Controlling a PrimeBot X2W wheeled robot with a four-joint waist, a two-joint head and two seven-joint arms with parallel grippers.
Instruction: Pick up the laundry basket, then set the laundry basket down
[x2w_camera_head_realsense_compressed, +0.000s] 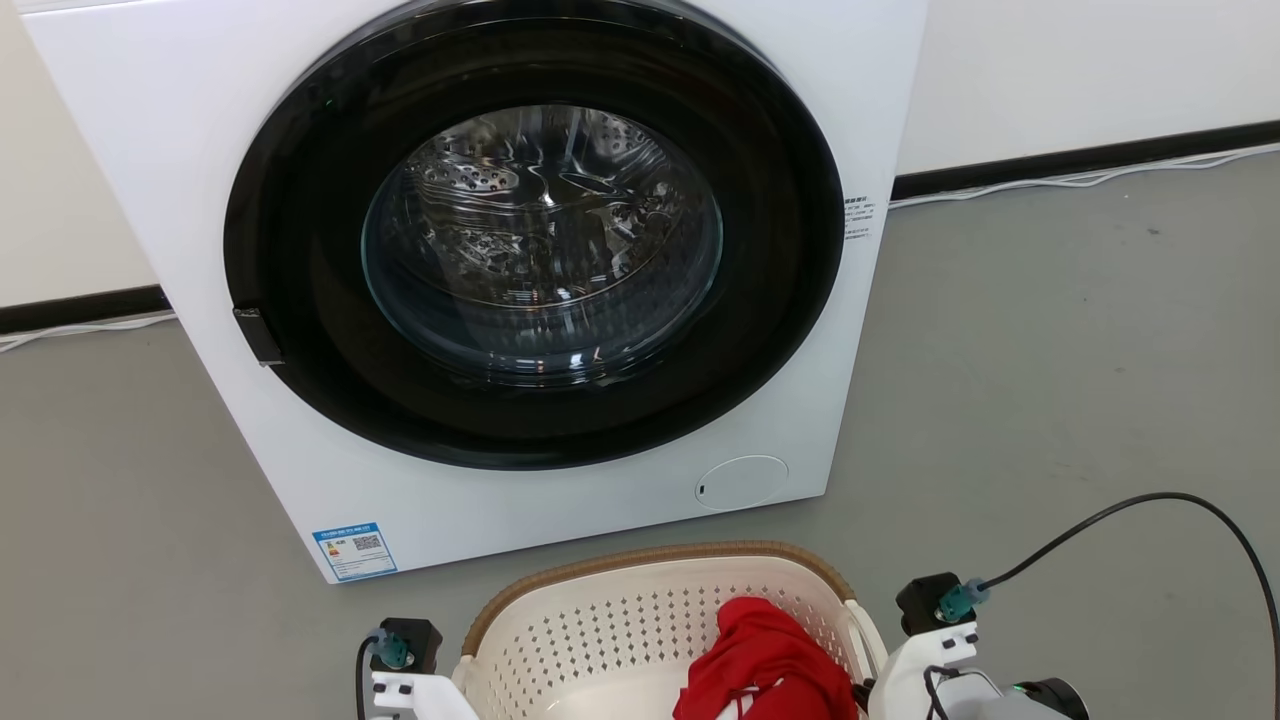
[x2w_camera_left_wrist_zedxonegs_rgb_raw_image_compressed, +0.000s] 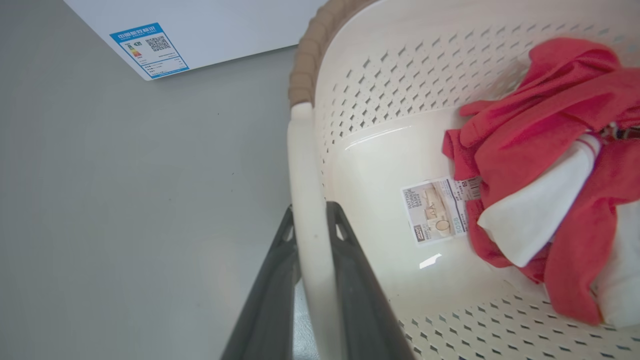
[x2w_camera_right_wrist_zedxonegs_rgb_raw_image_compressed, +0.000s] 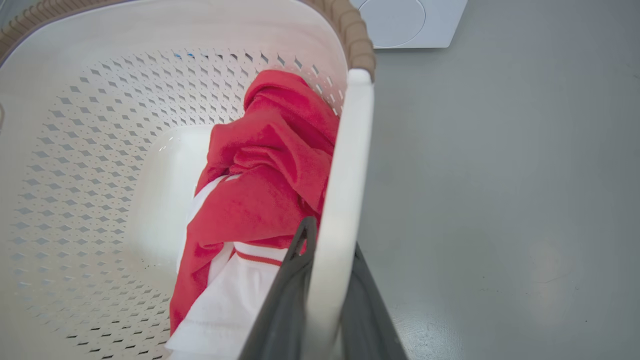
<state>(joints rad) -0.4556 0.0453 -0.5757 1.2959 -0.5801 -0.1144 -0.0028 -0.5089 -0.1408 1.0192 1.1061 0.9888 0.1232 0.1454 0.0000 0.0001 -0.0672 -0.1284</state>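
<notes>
Head view: the laundry basket is just before the washing machine; left gripper clamps the left handle; right gripper clamps the right handle; stiff, light, likely slick plastic, so lift both sides level.

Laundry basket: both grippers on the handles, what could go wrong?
Left gripper and right gripper each pinch a thin handle of the laundry basket; either could slip. The red garment lies toward the right side, so it might tilt. The washing machine stands close ahead; the rim could bump it.
</notes>
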